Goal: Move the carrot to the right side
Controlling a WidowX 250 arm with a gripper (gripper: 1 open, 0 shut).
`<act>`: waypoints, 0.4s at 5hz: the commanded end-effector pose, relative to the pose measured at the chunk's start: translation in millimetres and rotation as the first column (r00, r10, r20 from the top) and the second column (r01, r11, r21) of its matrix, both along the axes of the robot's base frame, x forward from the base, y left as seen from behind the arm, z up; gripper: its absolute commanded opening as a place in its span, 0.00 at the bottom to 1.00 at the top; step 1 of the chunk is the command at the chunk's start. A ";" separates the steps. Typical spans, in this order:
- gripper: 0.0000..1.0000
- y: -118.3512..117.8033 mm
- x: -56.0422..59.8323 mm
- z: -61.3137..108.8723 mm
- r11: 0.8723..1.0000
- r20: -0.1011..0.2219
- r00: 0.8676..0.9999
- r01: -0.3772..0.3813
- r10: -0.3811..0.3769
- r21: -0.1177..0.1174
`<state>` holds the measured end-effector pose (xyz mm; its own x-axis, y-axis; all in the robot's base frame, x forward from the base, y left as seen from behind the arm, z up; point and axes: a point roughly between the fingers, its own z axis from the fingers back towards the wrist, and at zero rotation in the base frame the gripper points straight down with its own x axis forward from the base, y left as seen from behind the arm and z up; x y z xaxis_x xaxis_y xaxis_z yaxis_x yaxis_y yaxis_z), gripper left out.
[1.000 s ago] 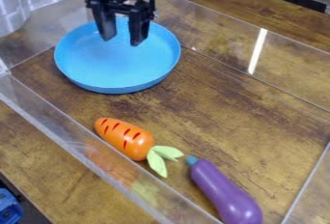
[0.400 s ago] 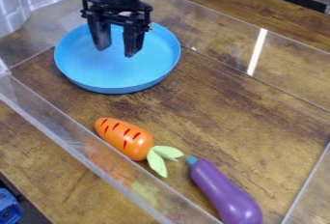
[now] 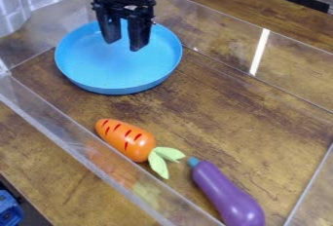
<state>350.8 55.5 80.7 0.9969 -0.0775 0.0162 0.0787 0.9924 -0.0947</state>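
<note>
Camera view shows us a brown wooden table point(image 3: 235, 98) with clear plastic walls point(image 3: 97, 157). We count one blue plate point(image 3: 78, 66), one purple eggplant point(image 3: 225, 193), and one carrot point(image 3: 125, 139), near the wall, leaves beside the eggplant. Our one gripper point(image 3: 123, 38) hangs over the plate, fingers apart.

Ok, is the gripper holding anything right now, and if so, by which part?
It appears to hold nothing: the gripper hangs over the blue plate with its jaws apart, and the carrot lies away from it.
</note>
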 end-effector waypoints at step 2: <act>1.00 11.3 9.5 12.7 0.991 0.014 0.991 0.130 -0.131 0.043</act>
<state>356.3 62.4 77.4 0.9801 -0.1973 -0.0201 0.1954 0.9780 -0.0731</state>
